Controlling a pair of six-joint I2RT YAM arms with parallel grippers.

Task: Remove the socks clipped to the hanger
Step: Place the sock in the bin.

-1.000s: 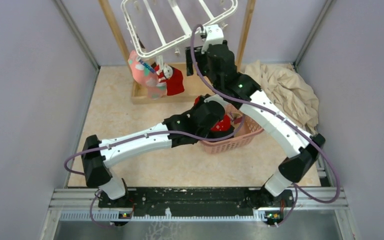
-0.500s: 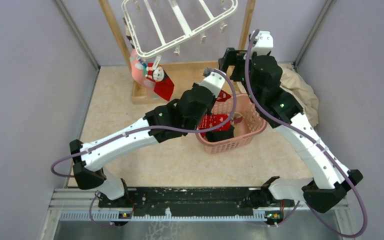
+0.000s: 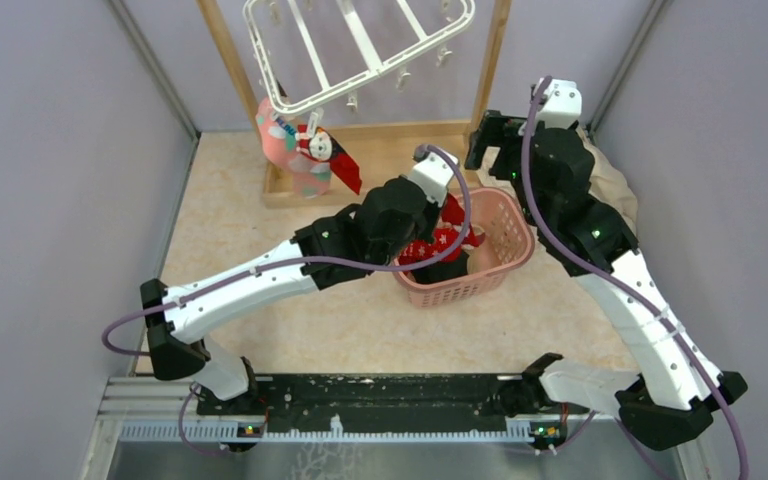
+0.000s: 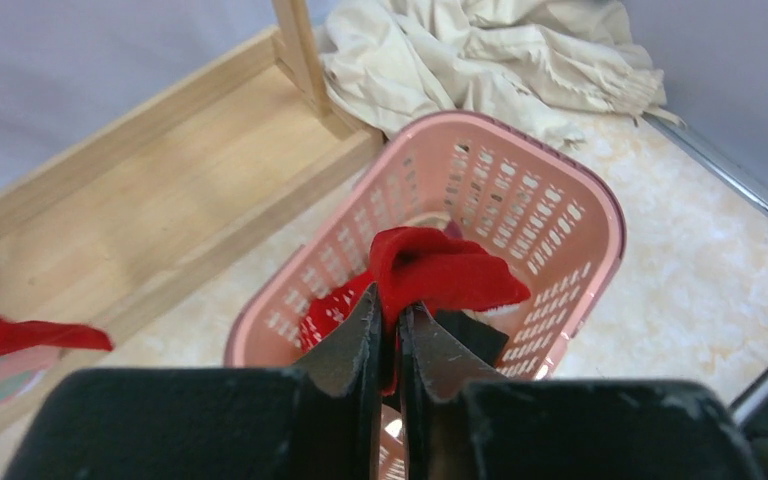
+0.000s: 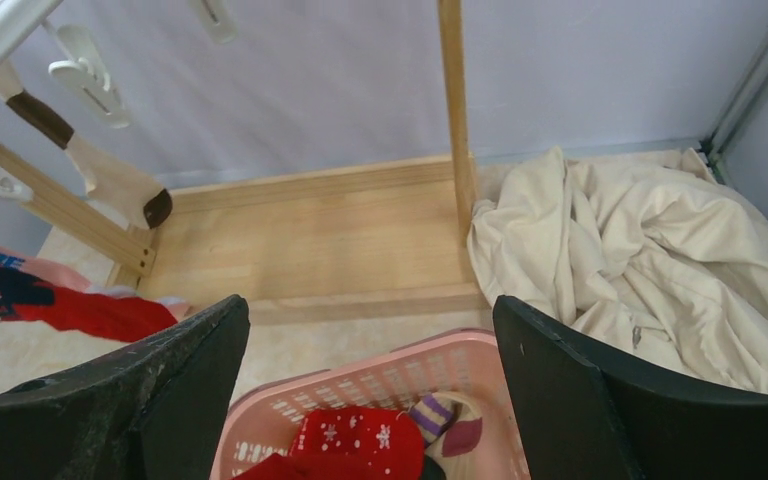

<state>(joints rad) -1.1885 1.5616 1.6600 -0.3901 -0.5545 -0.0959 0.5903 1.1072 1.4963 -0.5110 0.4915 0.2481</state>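
Nearest the arm bases, the left gripper (image 4: 390,306) hangs directly above the pink basket (image 4: 588,200), its jaws pressed almost together on a fold of a red sock (image 4: 446,276). The sock droops forward over the basket's opening, so this placement reads as a drop: letting go here should land it inside, not on the table (image 3: 260,215). The basket already holds a red sock with white snowflakes (image 5: 356,440) and a purple-striped sock (image 5: 432,414), which suggests it is the collecting place for whatever comes off the hanger. Just beyond the basket's far rim, the right gripper (image 5: 370,312) is raised with its jaws spread wide and nothing between them, and it faces the wooden frame (image 5: 452,110). That looks like readiness for the next clip. Farther back, the white hanger (image 3: 360,55) hangs tilted from the frame, with most of the clips in view empty. At its left corner a pink sock (image 3: 286,152) and a second red sock with a dark patterned cuff (image 3: 338,164) dangle together from clips, and a beige sock with brown toe and heel (image 5: 110,176) hangs nearby. The job therefore seems well along but not finished. A crumpled cream cloth (image 5: 660,260) lies in the far right corner, apart from the work.
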